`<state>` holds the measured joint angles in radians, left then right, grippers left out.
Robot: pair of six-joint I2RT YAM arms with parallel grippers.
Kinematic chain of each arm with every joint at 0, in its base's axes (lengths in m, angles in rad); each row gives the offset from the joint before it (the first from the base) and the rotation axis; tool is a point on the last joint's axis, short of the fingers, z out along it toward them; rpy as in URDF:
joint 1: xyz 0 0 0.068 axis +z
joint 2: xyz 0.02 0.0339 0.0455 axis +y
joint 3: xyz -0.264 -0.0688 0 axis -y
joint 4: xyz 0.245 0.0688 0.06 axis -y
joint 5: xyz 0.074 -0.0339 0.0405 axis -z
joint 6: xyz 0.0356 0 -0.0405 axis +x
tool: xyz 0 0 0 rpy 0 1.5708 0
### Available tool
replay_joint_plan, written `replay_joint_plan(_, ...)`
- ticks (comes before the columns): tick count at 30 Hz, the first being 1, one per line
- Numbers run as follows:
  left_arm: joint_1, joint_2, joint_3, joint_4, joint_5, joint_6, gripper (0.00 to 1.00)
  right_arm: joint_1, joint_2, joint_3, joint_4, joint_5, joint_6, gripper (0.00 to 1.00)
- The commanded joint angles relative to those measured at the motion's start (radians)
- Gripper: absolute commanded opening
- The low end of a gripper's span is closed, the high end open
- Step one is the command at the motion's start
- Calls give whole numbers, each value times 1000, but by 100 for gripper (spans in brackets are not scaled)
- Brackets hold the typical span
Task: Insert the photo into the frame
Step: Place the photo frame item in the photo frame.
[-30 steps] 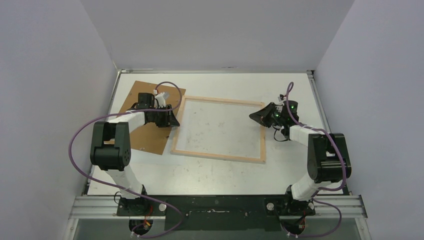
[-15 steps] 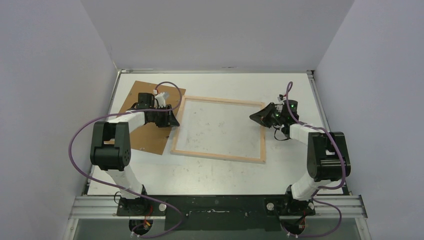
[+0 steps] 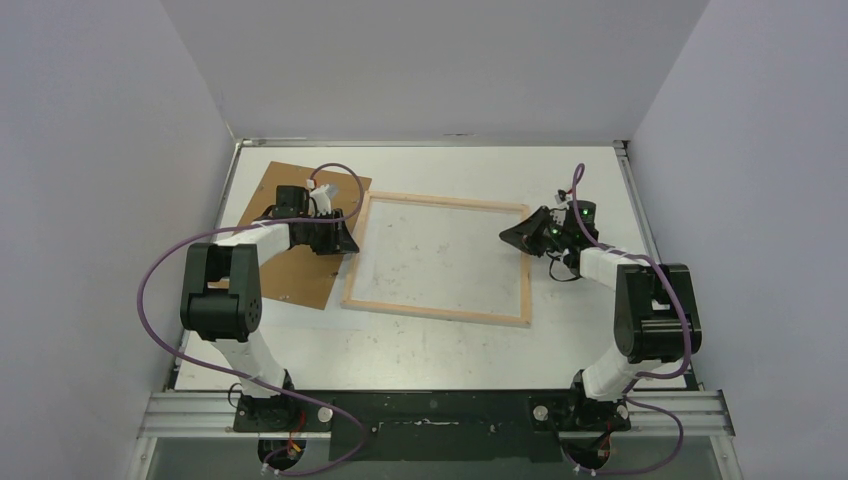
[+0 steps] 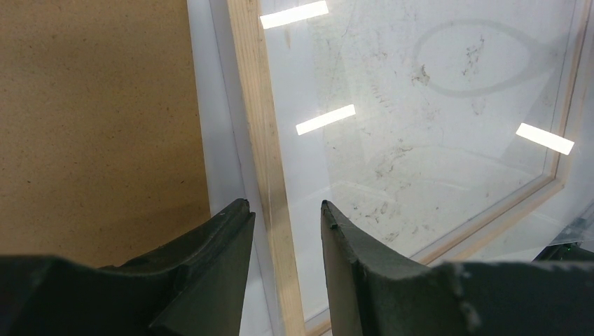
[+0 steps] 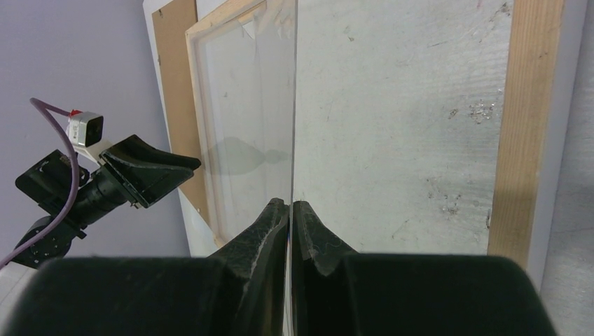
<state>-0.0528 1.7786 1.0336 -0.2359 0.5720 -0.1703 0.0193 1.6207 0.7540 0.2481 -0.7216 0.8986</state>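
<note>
Reaching inward low over the table, the 2 arms flank the frame, which lies flat mid-table beside a brown board. Left gripper — jaws apart — straddles the frame's left bar. Right gripper, fingers together, pinches the edge of a clear pane.

A white worktop is seen, scuffed all over with dark smudges and edged by a metal rim at its far side and along both flanks. Two flat things are laid directly on it. A frame of pale wood is set near the middle, slightly askew. A brown fibreboard panel is placed to the far left, just beside the frame's left bar, with a narrow strip of white left between them. A clear pane is seen within the frame's opening, with strip lights mirrored in it.
</note>
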Motion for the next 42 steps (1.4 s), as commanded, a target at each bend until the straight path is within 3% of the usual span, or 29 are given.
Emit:
replay_joint_plan(1, -2, -1, 43, 7, -5, 19, 38, -9, -17, 33, 5, -25, -33, 5)
replay_joint_plan(42, -4, -13, 19, -20, -12, 35, 39, -13, 20, 81, 34, -54, -11, 5)
